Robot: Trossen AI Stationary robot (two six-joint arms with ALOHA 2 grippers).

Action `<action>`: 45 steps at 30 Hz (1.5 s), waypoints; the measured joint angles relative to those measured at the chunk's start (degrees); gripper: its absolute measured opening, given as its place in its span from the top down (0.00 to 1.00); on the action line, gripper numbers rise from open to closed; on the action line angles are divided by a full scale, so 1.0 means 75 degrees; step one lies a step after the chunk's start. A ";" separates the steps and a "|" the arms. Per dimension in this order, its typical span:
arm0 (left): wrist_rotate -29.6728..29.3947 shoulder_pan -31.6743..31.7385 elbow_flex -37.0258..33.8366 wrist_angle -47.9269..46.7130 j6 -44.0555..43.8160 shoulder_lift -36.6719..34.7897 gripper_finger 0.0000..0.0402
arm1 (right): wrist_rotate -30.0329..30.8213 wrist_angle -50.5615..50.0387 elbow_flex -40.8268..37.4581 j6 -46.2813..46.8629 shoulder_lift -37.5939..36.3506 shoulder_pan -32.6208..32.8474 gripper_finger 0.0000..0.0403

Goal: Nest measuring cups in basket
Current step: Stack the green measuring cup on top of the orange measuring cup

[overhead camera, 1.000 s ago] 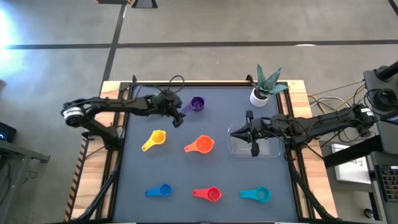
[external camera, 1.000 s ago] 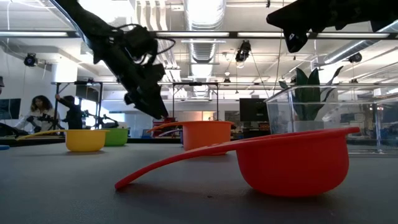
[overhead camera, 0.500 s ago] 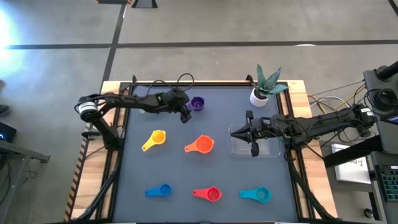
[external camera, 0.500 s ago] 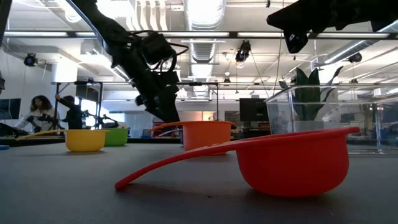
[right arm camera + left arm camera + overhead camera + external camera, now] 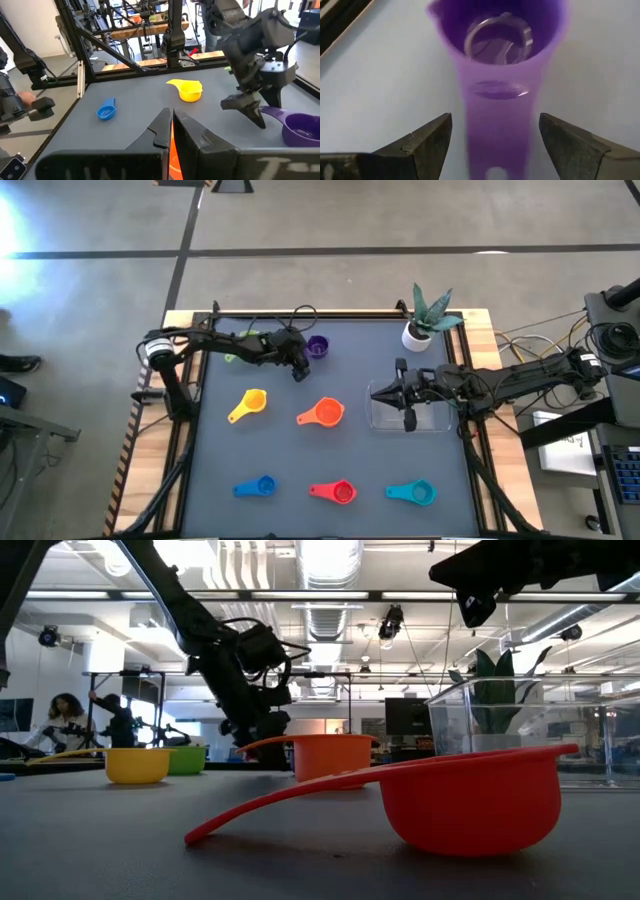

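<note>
Seven cups are named, yet only six show clearly on the table [image 5: 210,490] from above — purple [image 5: 317,346], yellow [image 5: 249,403], orange [image 5: 322,413], blue [image 5: 258,487], red [image 5: 335,492] and teal [image 5: 414,493]; a green one [image 5: 186,759] shows in the low view beyond the yellow. None sits in the basket [image 5: 437,423], which lies at the right, in front of the plant pot [image 5: 417,335].

The left gripper [image 5: 298,366] is down at the purple cup near the table's far edge, jaws wide apart with the flat handle [image 5: 495,145] between them and not yet clamped. The wrist view shows the handle running up the middle of the gap, bare table on either side.

Risks, as I judge them:
- A light plastic cup can skid or spin if one finger [image 5: 427,142] meets the handle before the other, leaving a crooked pinch.
- Closing too near the handle's end could let the bowl droop or swing during the carry.
- A thin, flat handle may slip out if the jaws grip its edges rather than its faces.

The right gripper [image 5: 406,418] hangs over the basket with jaws pressed together, holding nothing — it occupies the very spot the cup must reach. Unless it clears away, the arms could collide there, or the cup might be dropped on the rim and tip the light basket.
</note>
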 joint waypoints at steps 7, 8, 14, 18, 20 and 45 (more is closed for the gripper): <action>-0.0144 -0.0002 0.0000 0.0011 0.0023 0.0074 0.36 | 0.0003 -0.0003 0.0000 -0.0085 0.0000 0.0000 0.98; -0.0144 -0.0002 0.0000 0.0014 0.0020 0.0074 0.38 | 0.0003 -0.0003 0.0000 -0.0093 0.0000 0.0000 0.98; -0.0132 0.0001 0.0000 0.0008 -0.0035 0.0074 0.51 | 0.0003 -0.0006 0.0000 -0.0061 0.0000 0.0000 0.98; 0.0142 0.0003 0.0000 -0.0097 -0.0022 0.0074 0.55 | 0.0006 -0.0006 0.0000 -0.0061 0.0000 0.0000 0.98; 0.0396 0.0002 0.0000 -0.0157 0.0018 0.0076 0.54 | 0.0005 -0.0009 0.0000 -0.0064 0.0000 0.0000 0.98; -0.0441 0.0018 -0.1347 -0.2174 0.0130 -0.3519 0.31 | -0.0006 -0.0159 0.0003 -0.0058 0.0000 0.0003 0.98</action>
